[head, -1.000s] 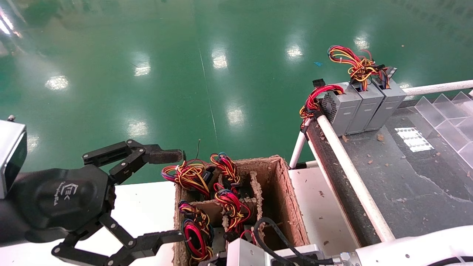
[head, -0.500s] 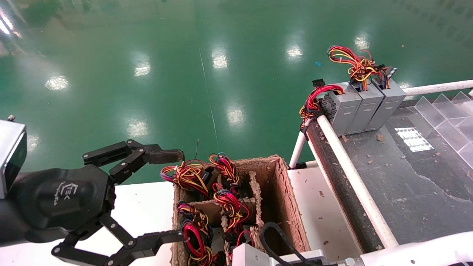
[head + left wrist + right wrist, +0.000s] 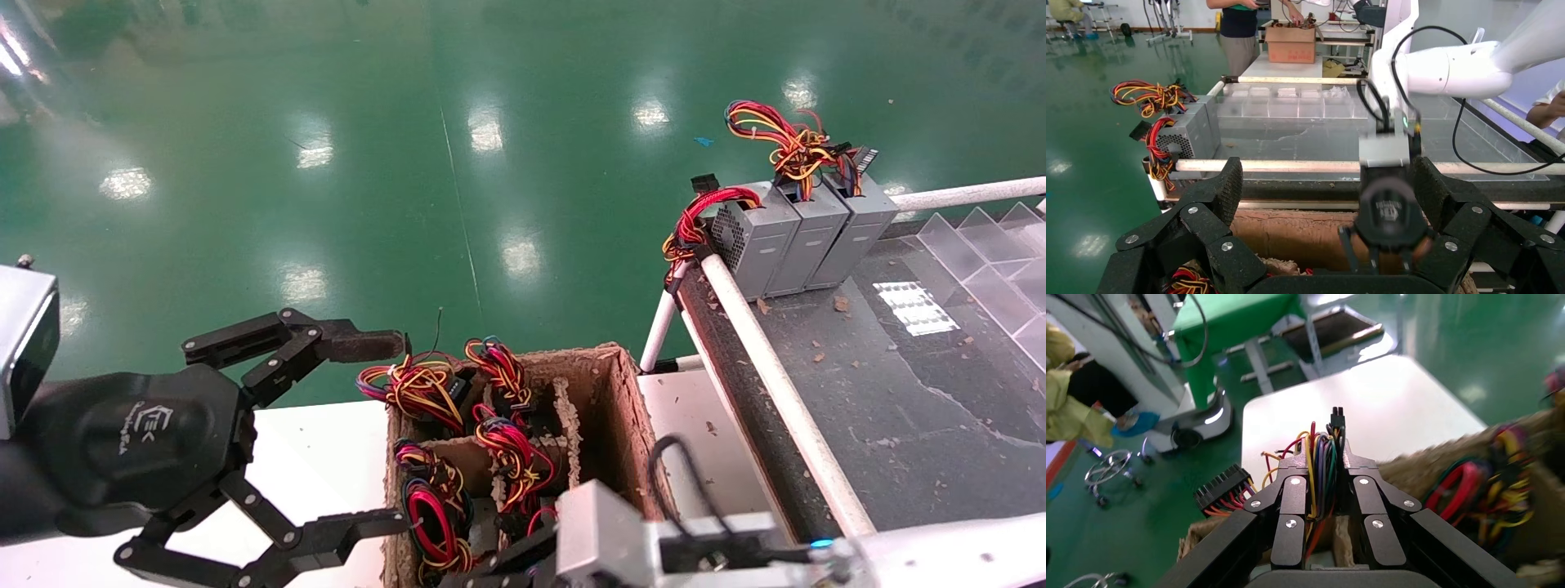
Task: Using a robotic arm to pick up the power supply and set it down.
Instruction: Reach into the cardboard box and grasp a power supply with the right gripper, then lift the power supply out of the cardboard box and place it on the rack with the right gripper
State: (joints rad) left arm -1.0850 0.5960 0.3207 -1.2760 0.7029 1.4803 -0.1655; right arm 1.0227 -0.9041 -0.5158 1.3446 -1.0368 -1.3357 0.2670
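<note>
Brown pulp-cardboard crate (image 3: pixel 629 425) is the landmark: its right-hand cell stands clear, the others packed with wire bundles. The right black claw gripper (image 3: pixel 1324 471), low over the crate's near edge, pinches a power supply's red-yellow-orange wire bundle (image 3: pixel 1318 478); the box's long axis cannot be told. The left black claw gripper (image 3: pixel 372 433) hangs spread beside the crate's left wall.
</note>
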